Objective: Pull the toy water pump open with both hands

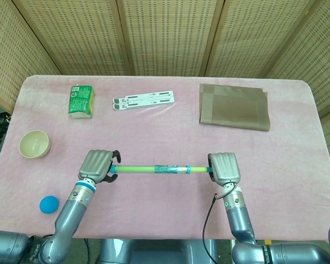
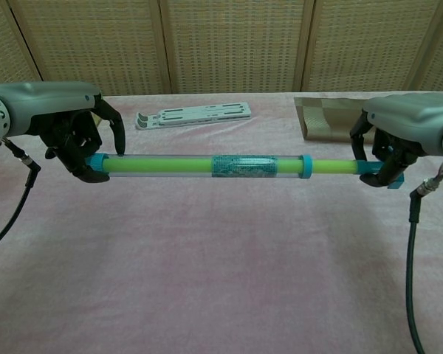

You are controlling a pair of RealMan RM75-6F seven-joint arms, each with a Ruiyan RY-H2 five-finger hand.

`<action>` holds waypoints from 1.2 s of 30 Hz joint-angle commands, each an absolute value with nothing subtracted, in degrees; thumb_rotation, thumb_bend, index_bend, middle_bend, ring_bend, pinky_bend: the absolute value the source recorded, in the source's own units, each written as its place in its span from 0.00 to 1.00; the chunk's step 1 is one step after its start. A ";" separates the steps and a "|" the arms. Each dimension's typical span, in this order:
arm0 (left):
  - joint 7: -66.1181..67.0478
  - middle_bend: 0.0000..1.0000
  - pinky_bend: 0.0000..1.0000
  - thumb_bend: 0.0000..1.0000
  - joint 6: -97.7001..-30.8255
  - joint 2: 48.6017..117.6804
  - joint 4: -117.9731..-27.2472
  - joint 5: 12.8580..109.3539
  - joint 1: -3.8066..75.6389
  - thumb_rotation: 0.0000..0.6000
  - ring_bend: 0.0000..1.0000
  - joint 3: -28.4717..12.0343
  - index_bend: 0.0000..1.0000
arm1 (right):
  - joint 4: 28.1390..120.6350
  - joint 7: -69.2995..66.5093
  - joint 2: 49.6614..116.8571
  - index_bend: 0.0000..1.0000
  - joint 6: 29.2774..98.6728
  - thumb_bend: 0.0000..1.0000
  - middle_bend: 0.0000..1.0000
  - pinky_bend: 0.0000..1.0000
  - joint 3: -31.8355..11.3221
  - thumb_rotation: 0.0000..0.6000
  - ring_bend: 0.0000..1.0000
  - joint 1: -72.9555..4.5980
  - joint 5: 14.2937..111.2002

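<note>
Left hand [image 2: 77, 136] grips the toy water pump [image 2: 221, 165] barrel end; right hand [image 2: 395, 151] grips the plunger handle. I'd draw apart level, along the axis.

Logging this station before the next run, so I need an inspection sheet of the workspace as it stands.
Surface: pink cloth on table.
Job's things: toy water pump held level, green rod showing at its right end.
Clutter: green carton, white stand, brown cloth, bowl, blue ball.
Hands: left hand and right hand grip the pump's ends.
Cables: black cables at both wrists.
Surroundings: woven screens.
</note>
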State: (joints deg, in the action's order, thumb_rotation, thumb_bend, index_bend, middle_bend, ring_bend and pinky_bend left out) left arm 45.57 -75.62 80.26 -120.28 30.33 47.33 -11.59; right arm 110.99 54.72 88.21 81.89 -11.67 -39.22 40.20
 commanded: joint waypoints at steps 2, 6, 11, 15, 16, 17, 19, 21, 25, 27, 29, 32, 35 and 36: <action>44.85 0.83 0.69 0.34 -75.77 80.80 -119.98 30.85 47.44 1.00 0.76 -11.61 0.44 | 111.25 54.29 87.88 0.87 81.77 0.64 0.97 0.63 -11.59 1.00 0.94 -39.13 40.09; 44.42 0.83 0.69 0.39 -75.56 81.02 -119.73 31.22 47.58 1.00 0.76 -11.21 0.47 | 111.35 53.91 87.52 0.87 81.61 0.64 0.97 0.63 -11.43 1.00 0.94 -39.12 40.11; 44.28 0.83 0.69 0.41 -75.72 81.14 -119.72 31.64 47.68 1.00 0.76 -10.77 0.51 | 111.65 53.67 87.18 0.87 81.66 0.64 0.97 0.63 -11.32 1.00 0.94 -39.18 40.38; 44.06 0.83 0.69 0.41 -76.03 81.00 -119.80 31.91 47.59 1.00 0.76 -10.52 0.52 | 111.90 53.45 86.81 0.87 81.76 0.64 0.97 0.63 -11.31 1.00 0.94 -39.16 40.41; 43.97 0.83 0.69 0.41 -76.07 80.89 -119.79 31.99 47.53 1.00 0.76 -10.42 0.52 | 111.93 53.35 86.70 0.87 81.78 0.64 0.97 0.63 -11.30 1.00 0.94 -39.12 40.42; 43.95 0.83 0.69 0.41 -76.15 80.62 -119.80 32.02 47.38 1.00 0.76 -10.15 0.52 | 111.91 53.24 86.47 0.87 81.80 0.64 0.97 0.63 -11.22 1.00 0.94 -39.04 40.40; 43.73 0.83 0.69 0.41 -76.21 80.20 -119.98 32.18 47.12 1.00 0.76 -9.80 0.52 | 111.79 53.08 86.22 0.87 81.77 0.64 0.97 0.63 -11.10 1.00 0.94 -38.95 40.37; 43.32 0.83 0.69 0.41 -76.24 79.72 -120.13 32.55 46.76 1.00 0.76 -9.44 0.52 | 111.65 52.76 86.00 0.87 81.72 0.64 0.97 0.63 -11.06 1.00 0.94 -38.82 40.26; 42.63 0.83 0.69 0.40 -76.32 78.44 -120.34 33.74 45.82 1.00 0.76 -8.29 0.52 | 111.23 52.12 85.49 0.87 81.64 0.64 0.97 0.63 -11.01 1.00 0.94 -38.56 40.20; 42.14 0.83 0.69 0.41 -76.27 77.61 -120.35 34.32 45.23 1.00 0.76 -7.65 0.52 | 110.87 51.99 85.15 0.87 81.65 0.64 0.97 0.63 -10.91 1.00 0.94 -38.44 40.22; 41.48 0.83 0.69 0.41 -76.15 76.57 -120.26 35.00 44.51 1.00 0.76 -6.98 0.52 | 110.44 51.71 84.79 0.87 81.61 0.64 0.97 0.63 -10.81 1.00 0.94 -38.26 40.27; 40.22 0.83 0.69 0.41 -75.77 75.52 -120.00 36.05 43.61 1.00 0.76 -6.33 0.52 | 110.08 51.02 84.38 0.87 81.37 0.64 0.97 0.63 -10.68 1.00 0.94 -37.95 40.34; 38.88 0.83 0.69 0.41 -75.58 74.28 -119.65 37.25 42.40 1.00 0.76 -5.30 0.52 | 109.43 50.22 83.89 0.87 81.20 0.64 0.97 0.63 -10.36 1.00 0.94 -37.41 40.32; 38.42 0.83 0.69 0.41 -75.45 73.88 -119.51 37.85 42.00 1.00 0.76 -4.90 0.52 | 109.24 49.95 83.76 0.87 81.10 0.64 0.97 0.63 -10.24 1.00 0.94 -37.26 40.40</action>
